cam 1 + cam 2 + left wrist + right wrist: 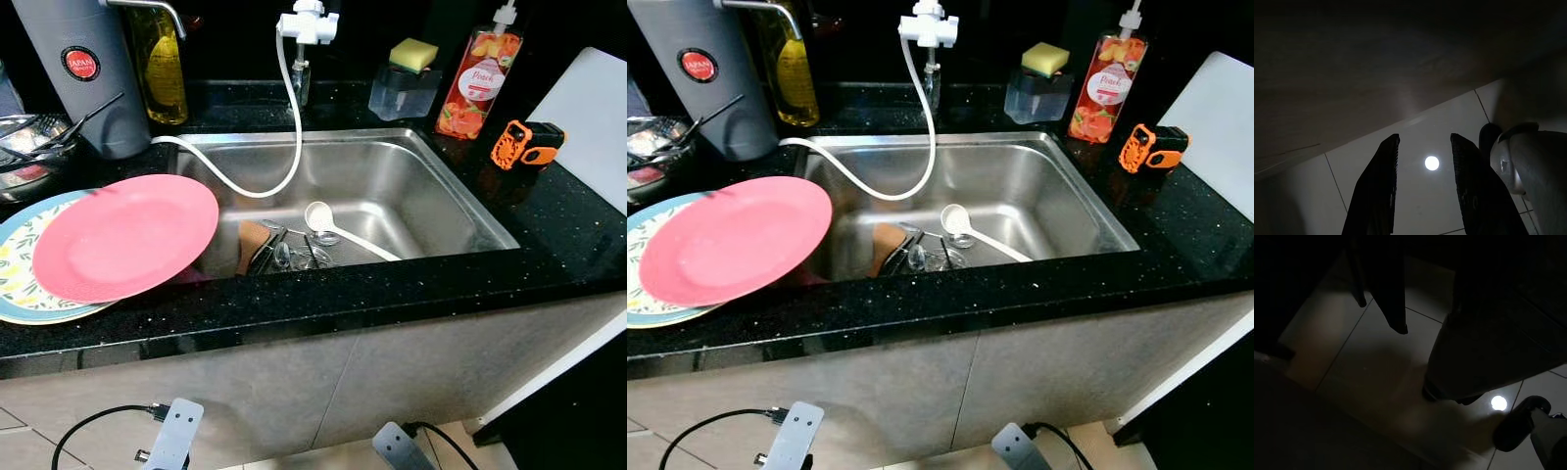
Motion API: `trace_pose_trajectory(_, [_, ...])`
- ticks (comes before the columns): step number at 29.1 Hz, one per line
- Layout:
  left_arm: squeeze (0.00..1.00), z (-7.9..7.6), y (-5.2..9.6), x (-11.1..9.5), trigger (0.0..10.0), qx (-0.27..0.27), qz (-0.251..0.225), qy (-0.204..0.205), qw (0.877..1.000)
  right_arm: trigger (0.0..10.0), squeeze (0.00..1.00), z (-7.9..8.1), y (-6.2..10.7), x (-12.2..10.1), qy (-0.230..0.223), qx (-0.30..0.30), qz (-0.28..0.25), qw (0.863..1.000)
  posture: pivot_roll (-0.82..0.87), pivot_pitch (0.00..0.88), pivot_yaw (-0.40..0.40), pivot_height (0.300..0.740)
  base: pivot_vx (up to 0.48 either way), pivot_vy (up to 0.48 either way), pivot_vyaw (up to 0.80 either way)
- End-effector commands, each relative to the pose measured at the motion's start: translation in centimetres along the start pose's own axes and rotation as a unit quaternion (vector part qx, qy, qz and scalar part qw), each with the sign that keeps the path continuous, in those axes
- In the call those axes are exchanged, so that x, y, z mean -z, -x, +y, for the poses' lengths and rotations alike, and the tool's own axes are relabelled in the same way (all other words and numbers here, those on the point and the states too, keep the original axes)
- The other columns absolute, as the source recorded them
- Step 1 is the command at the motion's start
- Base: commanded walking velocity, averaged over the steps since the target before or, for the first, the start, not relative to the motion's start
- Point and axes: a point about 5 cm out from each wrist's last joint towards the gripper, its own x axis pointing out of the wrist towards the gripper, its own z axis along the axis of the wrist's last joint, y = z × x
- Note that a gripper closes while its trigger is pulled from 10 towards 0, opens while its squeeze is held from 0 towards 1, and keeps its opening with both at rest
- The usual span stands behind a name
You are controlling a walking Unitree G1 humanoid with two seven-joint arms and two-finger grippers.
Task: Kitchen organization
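Overhead, a pink plate (122,235) overlaps the sink (451,211); wrist-side, the left claw (1422,191) hangs released, right claw's state seemingly indiscernible.

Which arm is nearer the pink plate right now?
Left. The left arm hangs low before the cabinet, almost directly below the pink plate on the counter's left. The right arm hangs low too, farther right, below the sink.
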Motion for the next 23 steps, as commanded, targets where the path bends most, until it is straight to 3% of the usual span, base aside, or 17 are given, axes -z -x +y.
trace_pose_trajectory(1, [0.00, 0.01, 0.08, 0.31, 10.0, 0.000, 0.005, -0.003, 1.000, 10.0, 0.00, -0.11, 0.05, 0.21, 0.003, -0.001, 0.006, 1.000, 0.19, 0.000, -0.076, 0.740, 0.000, 0.000, 0.00])
trace_pose_trajectory(23, [0.00, 0.15, 0.35, 1.22, 10.0, -0.003, 0.018, -0.013, 1.000, 10.0, 0.00, 0.25, 0.02, 0.43, 0.009, -0.002, 0.008, 1.000, 0.19, 0.000, -0.076, 0.740, 0.000, 0.000, 0.00])
